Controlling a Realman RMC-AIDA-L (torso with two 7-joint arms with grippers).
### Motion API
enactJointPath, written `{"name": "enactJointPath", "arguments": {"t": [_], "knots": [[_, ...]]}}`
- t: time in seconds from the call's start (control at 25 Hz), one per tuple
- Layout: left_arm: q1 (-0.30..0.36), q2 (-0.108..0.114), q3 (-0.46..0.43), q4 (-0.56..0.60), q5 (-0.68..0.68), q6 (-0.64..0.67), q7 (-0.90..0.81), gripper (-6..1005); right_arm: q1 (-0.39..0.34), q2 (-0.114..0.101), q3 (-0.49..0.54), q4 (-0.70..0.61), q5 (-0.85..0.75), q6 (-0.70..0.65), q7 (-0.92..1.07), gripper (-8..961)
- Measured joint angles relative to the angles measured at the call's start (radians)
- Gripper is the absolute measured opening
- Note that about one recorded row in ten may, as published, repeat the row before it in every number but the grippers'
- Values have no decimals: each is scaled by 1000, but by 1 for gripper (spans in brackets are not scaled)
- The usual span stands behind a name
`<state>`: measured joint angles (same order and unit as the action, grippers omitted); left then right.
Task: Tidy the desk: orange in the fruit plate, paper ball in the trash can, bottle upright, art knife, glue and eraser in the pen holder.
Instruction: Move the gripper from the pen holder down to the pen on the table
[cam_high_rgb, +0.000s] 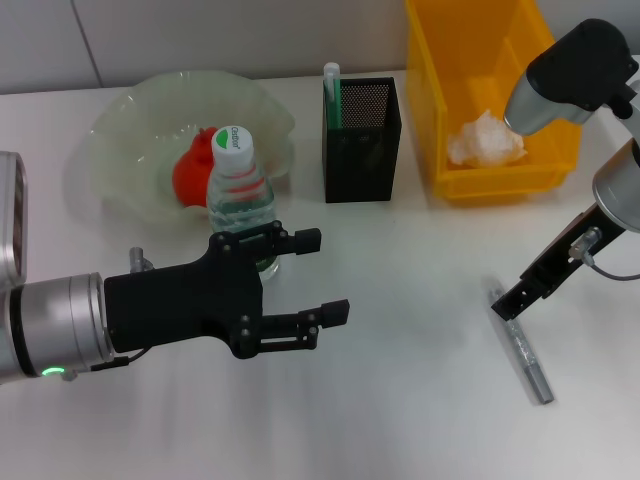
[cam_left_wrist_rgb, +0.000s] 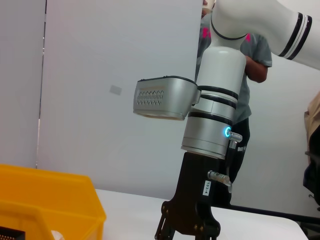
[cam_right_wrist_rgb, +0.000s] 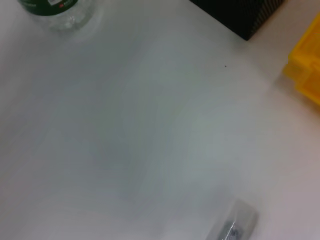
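The orange (cam_high_rgb: 190, 172) was half hidden behind the bottle (cam_high_rgb: 238, 205), inside the fruit plate (cam_high_rgb: 130, 130) at 10 o'clock on the tabletop (cam_high_rgb: 400, 400). The eraser could not be seen. The left pincer (cam_high_rgb: 315, 275) was spread wide and held nothing, just beside the standing bottle at 5 o'clock of it. The right pincer (cam_high_rgb: 507, 307) hung at the top end of the grey art knife (cam_high_rgb: 520, 345) at 4 o'clock; it was spread. The glue (cam_high_rgb: 333, 95) stood in the pen holder (cam_high_rgb: 362, 140). The paper ball (cam_high_rgb: 485, 138) lay in the trash can (cam_high_rgb: 440, 90).
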<state>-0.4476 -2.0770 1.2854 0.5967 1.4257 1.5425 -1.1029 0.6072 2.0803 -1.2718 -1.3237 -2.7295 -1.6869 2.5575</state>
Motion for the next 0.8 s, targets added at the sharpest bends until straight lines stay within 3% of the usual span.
{"name": "enactJointPath", "arguments": {"t": [0.32, 0.56, 0.8], "knots": [[-3, 0, 0, 0, -1, -3, 0, 812, 1, 1, -7, 6, 2, 1, 4, 805], [-3, 0, 0, 0, -2, -4, 0, 812, 23, 1, -12, 60, 2, 14, 0, 604], [-3, 0, 0, 0, -3, -4, 0, 812, 27, 1, -14, 84, 2, 30, 0, 597]]}}
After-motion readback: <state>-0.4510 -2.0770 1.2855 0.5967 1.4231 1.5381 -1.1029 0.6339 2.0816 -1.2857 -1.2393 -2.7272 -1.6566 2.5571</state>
